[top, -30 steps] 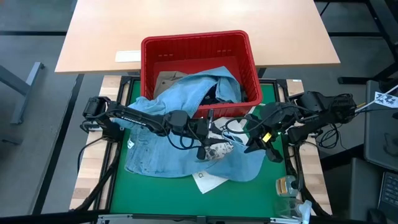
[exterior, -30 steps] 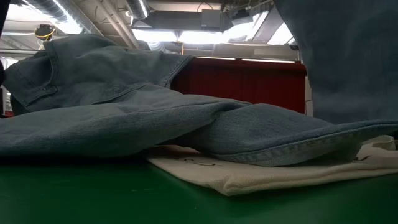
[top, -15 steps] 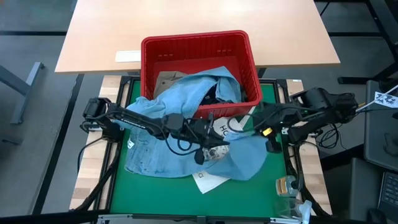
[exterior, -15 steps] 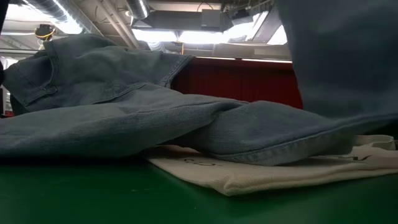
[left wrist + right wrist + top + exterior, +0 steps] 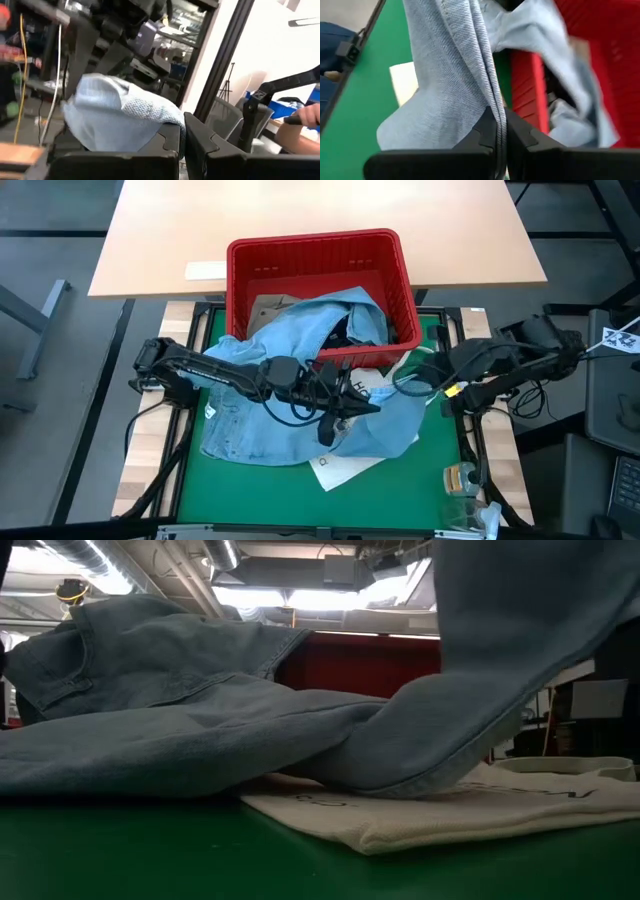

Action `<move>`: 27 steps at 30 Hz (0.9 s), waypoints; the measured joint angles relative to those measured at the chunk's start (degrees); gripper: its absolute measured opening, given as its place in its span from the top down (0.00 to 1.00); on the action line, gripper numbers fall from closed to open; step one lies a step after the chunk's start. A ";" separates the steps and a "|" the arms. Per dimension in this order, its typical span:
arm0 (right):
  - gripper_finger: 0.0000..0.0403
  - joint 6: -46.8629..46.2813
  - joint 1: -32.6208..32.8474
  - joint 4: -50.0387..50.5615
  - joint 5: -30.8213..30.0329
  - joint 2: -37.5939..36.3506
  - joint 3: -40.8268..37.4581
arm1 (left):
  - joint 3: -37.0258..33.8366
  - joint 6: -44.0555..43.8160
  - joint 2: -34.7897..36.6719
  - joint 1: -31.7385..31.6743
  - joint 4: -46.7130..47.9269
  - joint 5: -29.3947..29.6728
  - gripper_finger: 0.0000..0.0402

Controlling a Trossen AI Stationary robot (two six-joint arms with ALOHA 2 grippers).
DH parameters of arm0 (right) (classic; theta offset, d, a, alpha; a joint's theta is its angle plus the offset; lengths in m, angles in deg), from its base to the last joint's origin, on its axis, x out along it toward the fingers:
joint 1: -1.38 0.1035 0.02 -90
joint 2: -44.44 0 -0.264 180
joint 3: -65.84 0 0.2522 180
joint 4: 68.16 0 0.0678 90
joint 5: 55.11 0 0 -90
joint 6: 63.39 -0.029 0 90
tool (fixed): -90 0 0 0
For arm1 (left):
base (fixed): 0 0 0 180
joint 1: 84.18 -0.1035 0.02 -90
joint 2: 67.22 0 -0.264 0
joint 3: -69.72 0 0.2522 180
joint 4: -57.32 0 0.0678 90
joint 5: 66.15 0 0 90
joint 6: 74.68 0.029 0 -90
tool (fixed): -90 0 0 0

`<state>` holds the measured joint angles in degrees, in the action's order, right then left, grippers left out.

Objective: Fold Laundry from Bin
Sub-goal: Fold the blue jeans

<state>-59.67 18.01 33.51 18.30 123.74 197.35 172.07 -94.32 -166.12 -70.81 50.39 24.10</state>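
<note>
A light blue denim garment [image 5: 255, 420] spills out of the red bin [image 5: 310, 242] over its near rim onto the green mat [image 5: 250, 490]. It lies partly over a white tote bag [image 5: 450, 820], whose corner [image 5: 335, 470] pokes out near the front. My left gripper [image 5: 352, 402] is at the mat's middle, shut on a bunch of the denim. My right gripper [image 5: 408, 385] is beside the bin's near right corner, also shut on the denim. Something dark [image 5: 340, 335] lies in the bin under the denim. My left gripper pinches a bunched fold of the denim [image 5: 150, 117] between its two fingers, coming in about level from the table's left. The bunch stands raised above the mat. My right gripper pinches a stitched edge of the denim [image 5: 492, 100] between its fingers, slanting down from the right. The cloth hangs below it in a long drape [image 5: 520, 640], whose lower part rests on the tote bag.
A wooden table [image 5: 320, 205] stands behind the bin, with a white label [image 5: 205, 270] on it. Small objects [image 5: 460, 480] sit at the mat's near right corner. A person's hand [image 5: 307, 117] shows in the room beyond.
My left gripper has shut on the denim and risen with a bunch of it, rolling as it went. My right gripper has gone up and back toward the bin, lifting the denim's right part off the tote bag; the rest stayed lying.
</note>
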 joint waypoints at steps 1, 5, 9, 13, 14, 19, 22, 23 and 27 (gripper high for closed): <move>0.96 1.60 0.02 -0.08 -1.31 0.04 0.99 | 1.04 -0.97 0.00 0.27 1.12 0.51 1.00; 0.96 7.93 0.02 -0.55 -6.32 0.06 4.90 | 3.70 -4.45 0.00 0.87 2.20 2.73 1.00; 0.96 13.26 0.02 -1.74 -7.91 0.15 8.55 | 5.15 -8.59 0.09 1.36 1.93 3.93 1.00; 0.96 19.74 0.02 -1.46 -7.86 0.17 11.71 | 5.15 -11.86 0.13 1.77 1.71 4.77 1.00; 0.96 21.34 0.02 -1.52 -8.15 0.17 12.26 | 5.18 -12.54 0.13 1.85 1.55 4.93 1.00; 0.96 29.29 0.02 -1.81 -11.54 0.17 13.27 | 5.21 -16.39 0.14 1.87 -0.75 5.49 1.00; 0.96 34.36 0.02 -2.32 -12.54 0.17 13.29 | 5.21 -18.84 0.15 1.87 -1.58 5.51 0.99; 0.96 35.65 0.02 -2.47 -12.54 0.17 13.29 | 5.21 -19.79 0.14 1.87 -1.53 5.34 0.99; 0.96 36.63 0.02 -2.61 -12.20 0.28 13.31 | 5.21 -24.33 0.20 1.87 0.68 2.80 0.99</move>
<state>-23.05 18.02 30.90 6.10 124.01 210.66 177.28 -118.65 -165.91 -68.94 51.07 26.90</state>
